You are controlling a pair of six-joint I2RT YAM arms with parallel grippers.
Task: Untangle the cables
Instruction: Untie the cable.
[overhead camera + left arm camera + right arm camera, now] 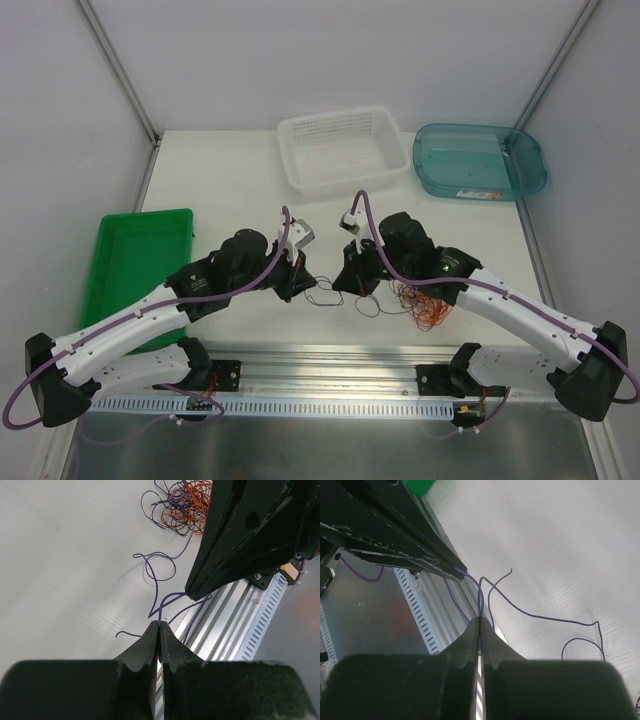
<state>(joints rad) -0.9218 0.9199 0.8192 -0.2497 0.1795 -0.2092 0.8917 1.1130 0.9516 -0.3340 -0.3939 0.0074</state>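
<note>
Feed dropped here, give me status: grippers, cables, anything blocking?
Both shut on purple wire: left gripper, right gripper. Other cables in orange tangle, unheld. No obstruction seen.

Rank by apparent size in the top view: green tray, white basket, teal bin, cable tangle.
1. green tray, but it is nearer the camera and partly covered by the left arm.
2-3. white basket and teal bin: too alike to rank.
4. cable tangle, clearly smallest.
</note>
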